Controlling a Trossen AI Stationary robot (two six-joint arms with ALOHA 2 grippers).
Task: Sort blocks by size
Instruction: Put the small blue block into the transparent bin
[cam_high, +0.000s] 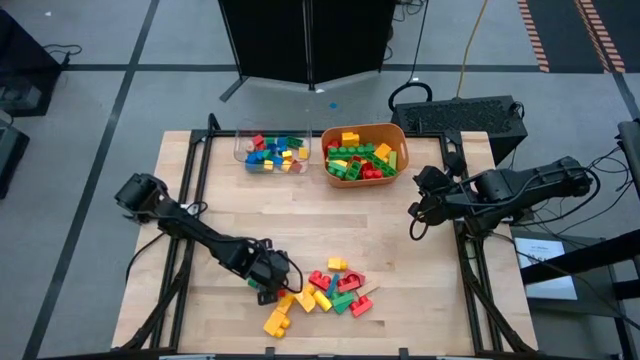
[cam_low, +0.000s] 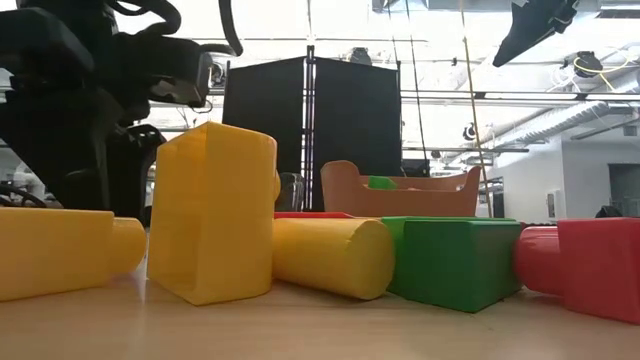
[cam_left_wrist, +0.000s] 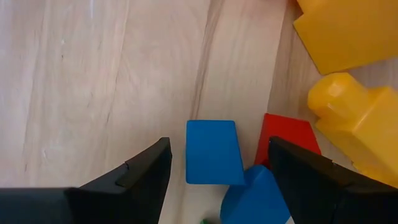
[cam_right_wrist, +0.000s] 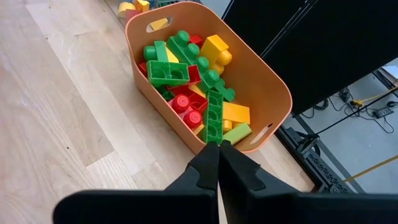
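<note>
A: Wooden table (cam_high: 230, 200), far edge: clear tray (cam_high: 243, 148) and orange tub (cam_high: 398, 140), both stocked. Loose blocks (cam_high: 335, 290) heaped near front.

B: Left gripper (cam_left_wrist: 217, 163)?

A: Fingers spread, empty, straddling a small blue block (cam_left_wrist: 211, 151); long axis points straight ahead. Right gripper (cam_right_wrist: 217, 158) shut, empty, beside tub.

The yellow block (cam_left_wrist: 348, 28) and a blue block (cam_left_wrist: 258, 199) run off the picture's edge.
</note>
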